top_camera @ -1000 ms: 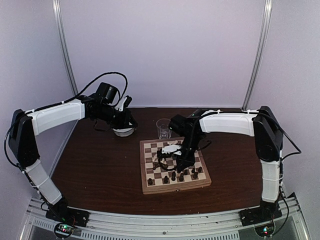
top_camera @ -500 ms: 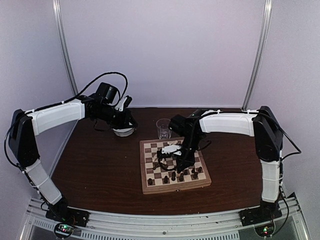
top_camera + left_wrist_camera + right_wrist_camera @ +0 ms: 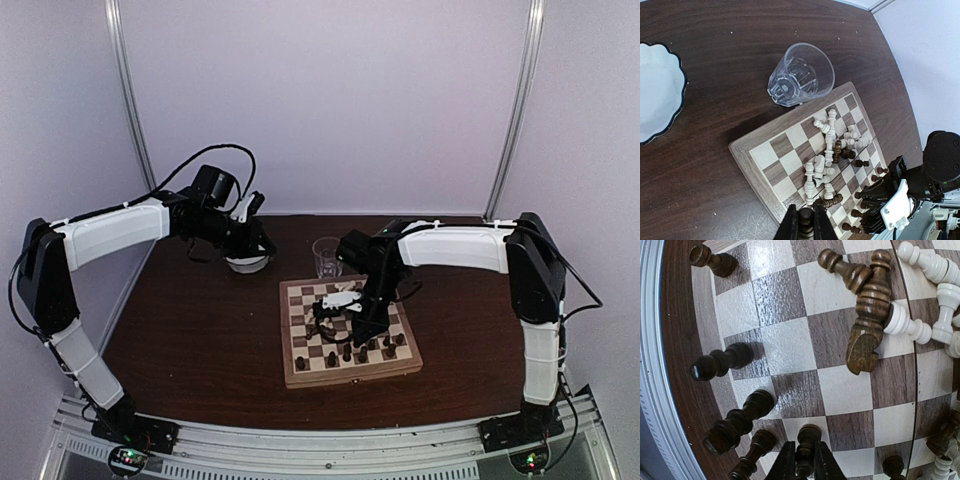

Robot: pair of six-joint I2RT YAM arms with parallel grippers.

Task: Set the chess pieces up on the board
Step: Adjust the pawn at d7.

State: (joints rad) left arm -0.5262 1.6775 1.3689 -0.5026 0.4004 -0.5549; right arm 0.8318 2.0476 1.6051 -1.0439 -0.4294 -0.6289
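Flanking an upright dark pawn [image 3: 809, 434], right claw [image 3: 805, 452] low over board [image 3: 790, 347]

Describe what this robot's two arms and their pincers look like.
The left arm and right arm match: white shells over black joints, with black cables looping alongside. The left pincer and right pincer are slim, black and two-fingered; the right carries a white plate.

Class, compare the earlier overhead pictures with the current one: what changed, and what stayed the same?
The right end effector edged slightly left over the board, a standing dark pawn between its jaws; no release shows. The left end effector, holding a dark piece, the bowl, the glass and the loose pieces stayed put.
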